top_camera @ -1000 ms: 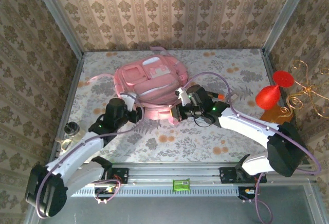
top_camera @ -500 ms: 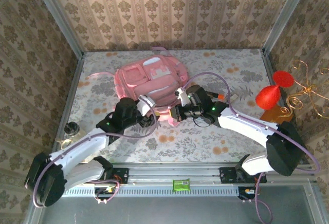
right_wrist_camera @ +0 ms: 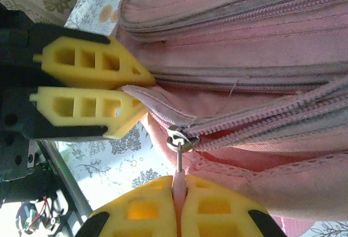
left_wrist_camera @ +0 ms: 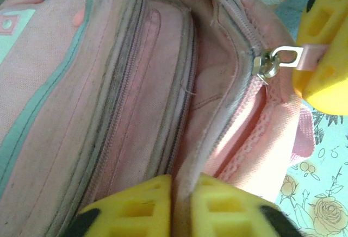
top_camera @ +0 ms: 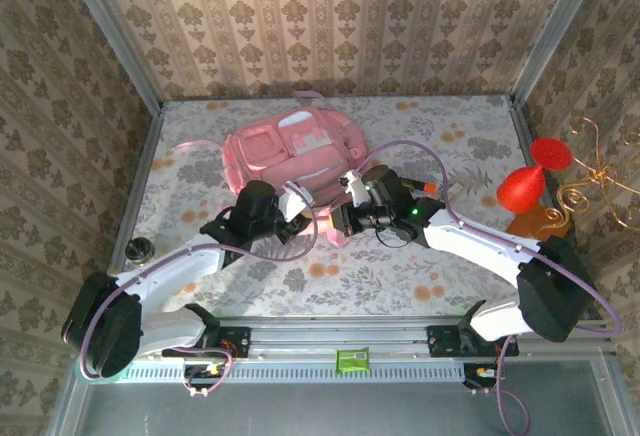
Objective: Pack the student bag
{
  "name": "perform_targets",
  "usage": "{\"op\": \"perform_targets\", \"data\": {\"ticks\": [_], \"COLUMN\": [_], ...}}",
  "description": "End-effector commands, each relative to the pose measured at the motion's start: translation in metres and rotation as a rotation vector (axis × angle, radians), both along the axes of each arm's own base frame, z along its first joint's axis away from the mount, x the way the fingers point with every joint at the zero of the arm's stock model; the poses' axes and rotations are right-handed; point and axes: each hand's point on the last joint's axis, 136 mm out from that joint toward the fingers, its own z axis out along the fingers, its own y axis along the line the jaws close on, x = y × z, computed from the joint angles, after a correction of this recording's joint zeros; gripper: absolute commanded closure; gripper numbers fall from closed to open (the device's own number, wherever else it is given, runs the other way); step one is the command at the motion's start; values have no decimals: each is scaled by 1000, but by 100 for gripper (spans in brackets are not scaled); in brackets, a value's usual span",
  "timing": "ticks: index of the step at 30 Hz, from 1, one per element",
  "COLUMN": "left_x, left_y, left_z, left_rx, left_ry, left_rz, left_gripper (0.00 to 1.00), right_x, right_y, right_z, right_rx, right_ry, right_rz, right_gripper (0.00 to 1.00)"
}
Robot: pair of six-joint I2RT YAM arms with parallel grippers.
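Note:
The pink student bag (top_camera: pixel 290 146) lies flat on the table, its near end toward both arms. My left gripper (top_camera: pixel 300 224) is shut on the fabric edge of the bag's opening; in the left wrist view that lip (left_wrist_camera: pixel 187 155) runs down between the yellow fingers of the left gripper (left_wrist_camera: pixel 182 199). My right gripper (top_camera: pixel 338 222) is shut on the pink zipper pull tab (right_wrist_camera: pixel 179 185), with the metal slider (right_wrist_camera: pixel 182 139) just above its fingertips. The left gripper's fingers (right_wrist_camera: pixel 92 63) pinch the bag's lip a short way to the left of the slider. The zipper is partly open.
A small glass jar (top_camera: pixel 140 248) stands near the table's left edge. A red ornament (top_camera: pixel 525 186) on a gold wire stand (top_camera: pixel 590 181) sits in front of the right wall. Patterned walls close in three sides. The arm rail (top_camera: pixel 340 341) runs along the near edge.
My left gripper has moved right to the bag's near edge and has shut on the lip of the opening. The right gripper has kept still on the zipper pull.

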Motion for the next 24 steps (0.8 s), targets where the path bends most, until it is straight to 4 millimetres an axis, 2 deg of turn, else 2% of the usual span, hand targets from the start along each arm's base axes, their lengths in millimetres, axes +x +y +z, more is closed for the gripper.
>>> {"op": "perform_targets", "data": {"ticks": [1,4,12,15,19,20,23,24], "left_x": [16,21,19,19,19,23,27,27], "left_y": [19,33,65,79,95,105,121,123], "left_z": [11,16,27,27,24,24,19,18], "left_rx": [-13,-52,-209,-264,-320,-328,-315,-304], "left_ry": [-15,-13,3,14,29,29,41,45], "left_rz": [118,198,351,414,489,529,607,616], "left_gripper": [94,100,100,100,100,100,100,92], "right_x": [9,15,31,37,45,46,47,45], "right_y": [-5,-22,-66,-76,-78,-78,-68,-60], "right_z": [19,10,-4,-3,-7,-8,-4,1], "right_rx": [19,-35,-159,-173,-195,-201,-177,-145], "right_ry": [-39,-18,-18,-27,-23,-20,-21,-27], "right_rz": [-54,-142,-337,-376,-381,-378,-326,-291], "right_gripper": [100,100,100,100,100,100,100,100]}}
